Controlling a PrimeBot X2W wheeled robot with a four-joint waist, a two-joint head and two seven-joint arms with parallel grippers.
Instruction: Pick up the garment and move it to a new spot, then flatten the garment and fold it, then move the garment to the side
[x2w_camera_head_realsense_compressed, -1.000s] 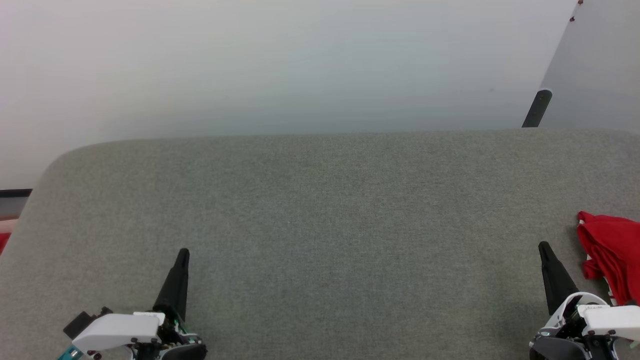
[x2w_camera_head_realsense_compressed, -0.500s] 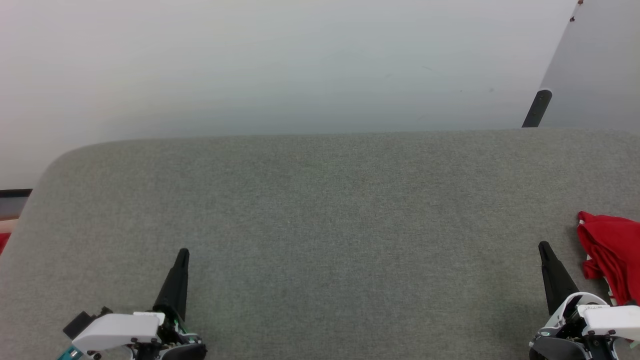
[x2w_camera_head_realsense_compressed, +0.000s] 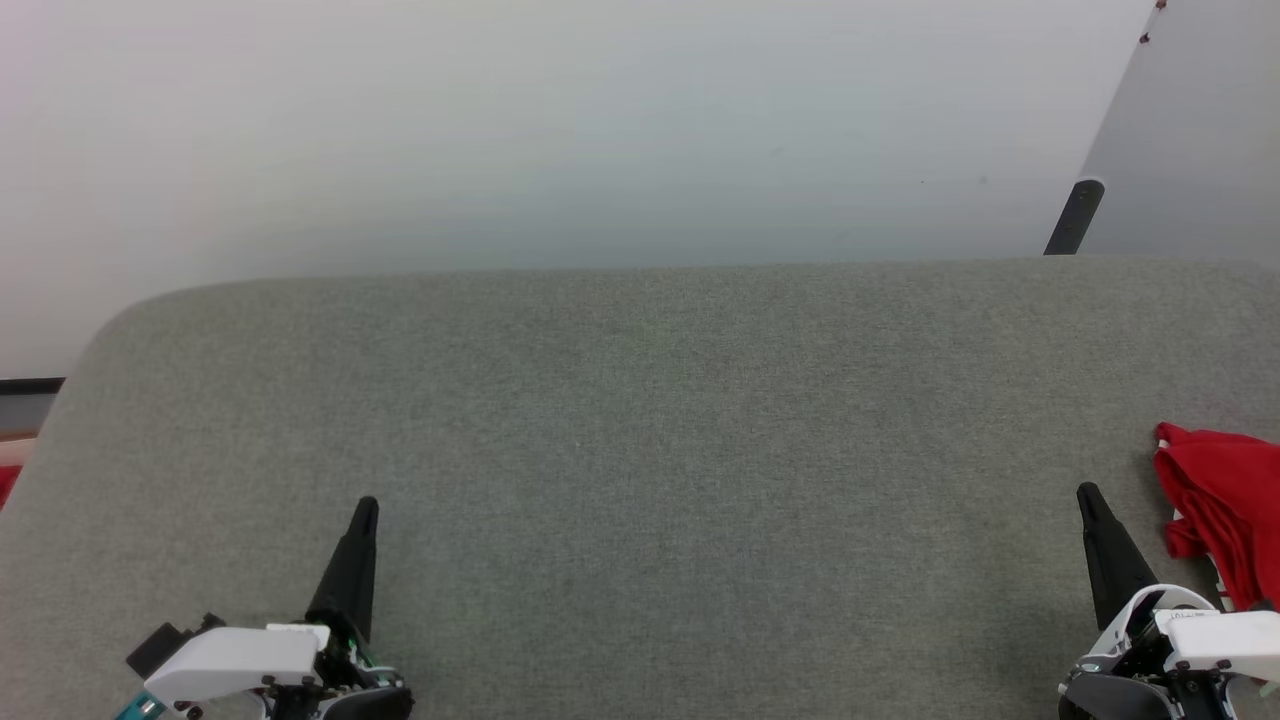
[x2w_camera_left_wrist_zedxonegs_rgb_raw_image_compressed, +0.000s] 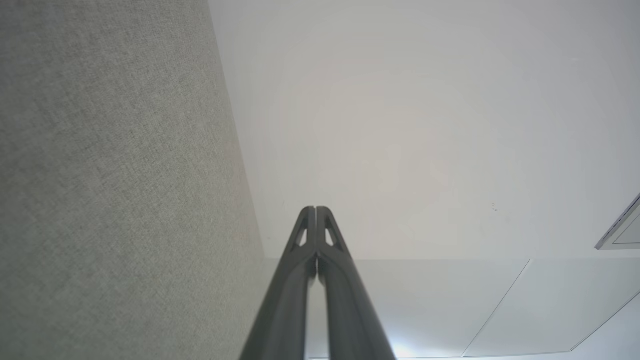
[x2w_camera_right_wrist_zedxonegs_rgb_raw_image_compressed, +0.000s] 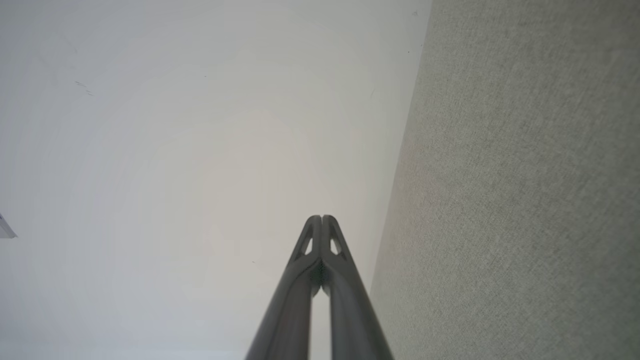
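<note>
Still, nothing has shifted over the last second: both arms and the cloth sit exactly where they were on the broad grey felt-covered table top. The left gripper, two long dark fingers on a white wrist, hangs over the table top's near left part. Its jaws are pressed together at the tips and hold nothing. The right gripper matches it over the near right part, jaws likewise together and empty. The garment, a crumpled red jersey cloth with slivers of white showing, lies bunched at the table top's right edge. It is just beside the right gripper's fingers yet apart from them, and runs out of the head view. Beyond the table top's far edge stands a plain pale wall, with a slanted black post near the far right corner.
</note>
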